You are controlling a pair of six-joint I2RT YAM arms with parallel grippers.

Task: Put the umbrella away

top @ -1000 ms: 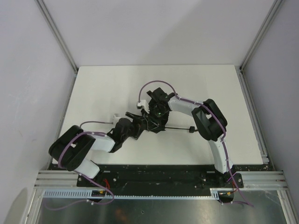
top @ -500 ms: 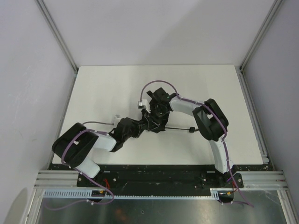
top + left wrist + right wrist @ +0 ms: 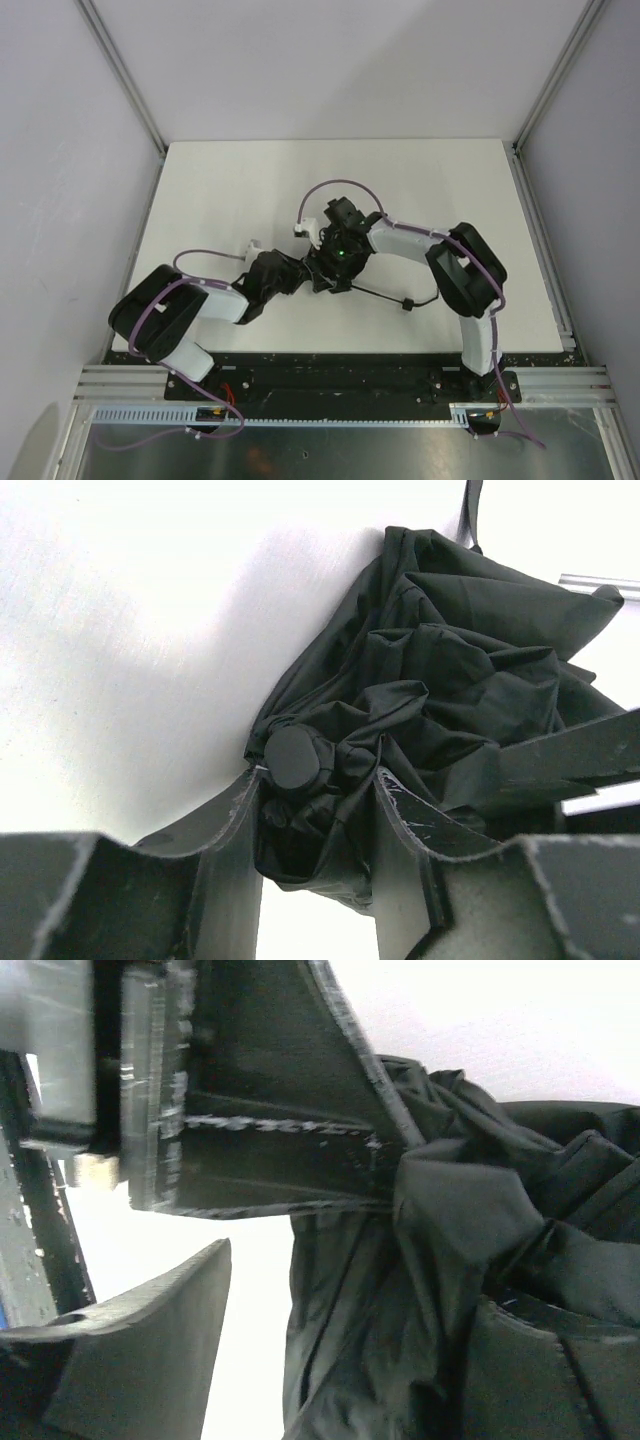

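Observation:
The umbrella (image 3: 450, 670) lies on the white table (image 3: 220, 190) as a bundle of crumpled black fabric. My left gripper (image 3: 318, 780) is shut on the end of that bundle, just behind a round black cap (image 3: 293, 760). In the top view the left gripper (image 3: 303, 275) and right gripper (image 3: 335, 262) meet over the bundle. The thin shaft (image 3: 378, 294) runs out right to the small knob handle (image 3: 407, 303). My right gripper (image 3: 310, 1210) is open: its upper finger (image 3: 300, 1130) touches the fabric (image 3: 450, 1290), and its lower finger (image 3: 150, 1340) stands apart from it.
Metal frame rails (image 3: 540, 215) border the table on the left and right, with grey walls behind. The arm bases and a cable tray (image 3: 300, 420) sit along the near edge. A silver bar (image 3: 600, 580) shows past the fabric in the left wrist view.
My left gripper has closed on the fabric bundle. My right gripper has opened and let go. The shaft's handle end has swung toward the near edge, and the right elbow has shifted right.

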